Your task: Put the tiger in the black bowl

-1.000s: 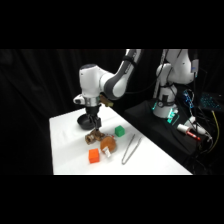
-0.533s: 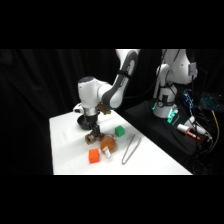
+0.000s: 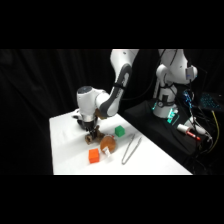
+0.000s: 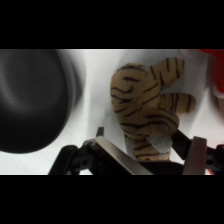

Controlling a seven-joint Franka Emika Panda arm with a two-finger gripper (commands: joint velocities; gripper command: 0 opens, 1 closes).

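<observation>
The tiger (image 4: 145, 100), a tan striped toy, lies on the white table just right of the black bowl (image 4: 30, 100) in the wrist view. My gripper (image 4: 152, 150) is down over the tiger's lower end, with a finger to each side of it, not shut on it. In the side view the gripper (image 3: 91, 133) stands low over the table with the tiger (image 3: 95, 137) under it. The black bowl (image 3: 78, 119) shows partly behind the gripper. The tiger is outside the bowl.
An orange-brown round object with a white tag (image 3: 107, 144) lies just right of the tiger. An orange cube (image 3: 93, 156) sits nearer the front edge, a green cube (image 3: 119, 131) farther back, and metal tongs (image 3: 130, 148) to the right. The robot's own base (image 3: 167, 95) stands beyond the table.
The gripper has come down from above the bowl's edge onto the tiger, and the arm's elbow has come down a little with it. The other objects have stayed put.
</observation>
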